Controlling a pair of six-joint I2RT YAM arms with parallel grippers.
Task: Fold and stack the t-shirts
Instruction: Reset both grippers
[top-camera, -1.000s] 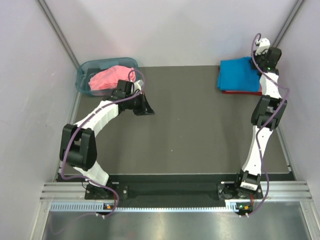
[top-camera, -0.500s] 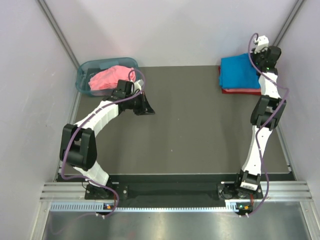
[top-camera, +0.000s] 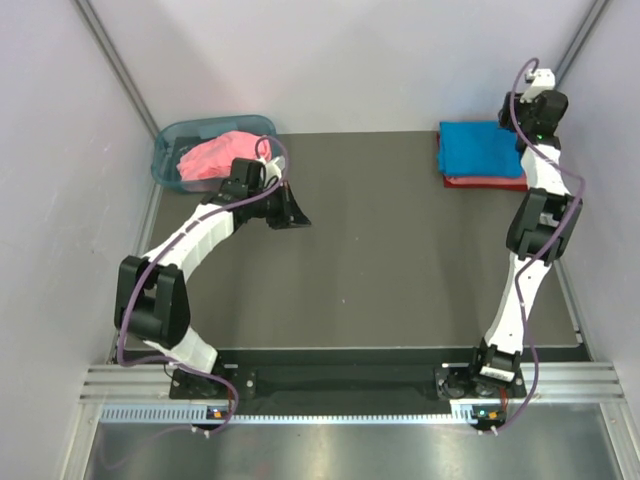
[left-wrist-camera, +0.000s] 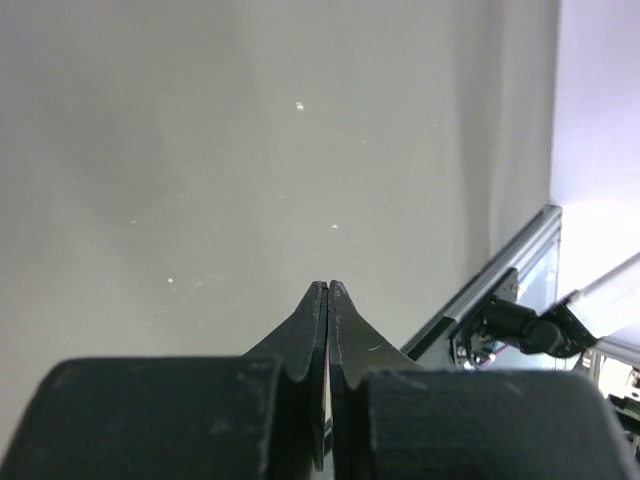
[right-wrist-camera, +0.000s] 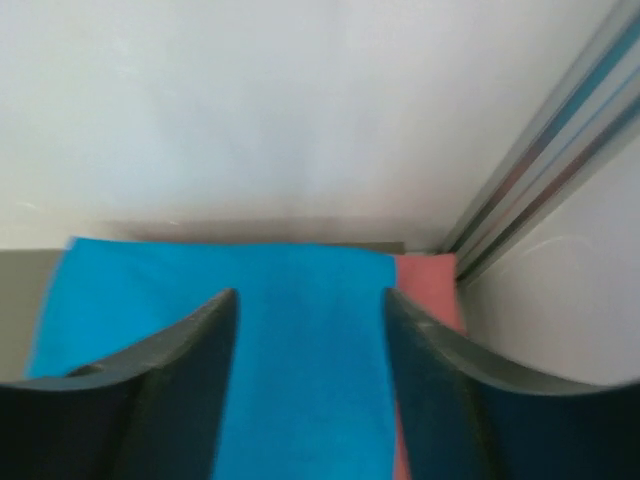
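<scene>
A folded bright blue t-shirt (top-camera: 478, 147) lies on a coral-red t-shirt (top-camera: 486, 182) at the table's back right corner. My right gripper (top-camera: 533, 118) hovers over the stack's right edge. In the right wrist view it (right-wrist-camera: 310, 296) stands open, with the blue t-shirt (right-wrist-camera: 300, 380) below the gap and a red strip (right-wrist-camera: 430, 290) beside it. A crumpled pink t-shirt (top-camera: 214, 155) fills the basket at the back left. My left gripper (top-camera: 292, 212) is just right of the basket, well above the bare mat. Its jaws (left-wrist-camera: 328, 289) are shut and hold nothing.
The translucent blue-grey basket (top-camera: 168, 152) stands at the back left corner. Pale walls close the table in at the back and on both sides. A metal rail (left-wrist-camera: 500, 285) borders the dark mat (top-camera: 380, 260).
My right gripper has opened, let go of the blue t-shirt and drawn up and back to the right. The blue t-shirt now lies flat on the red one. The left arm barely shifted.
</scene>
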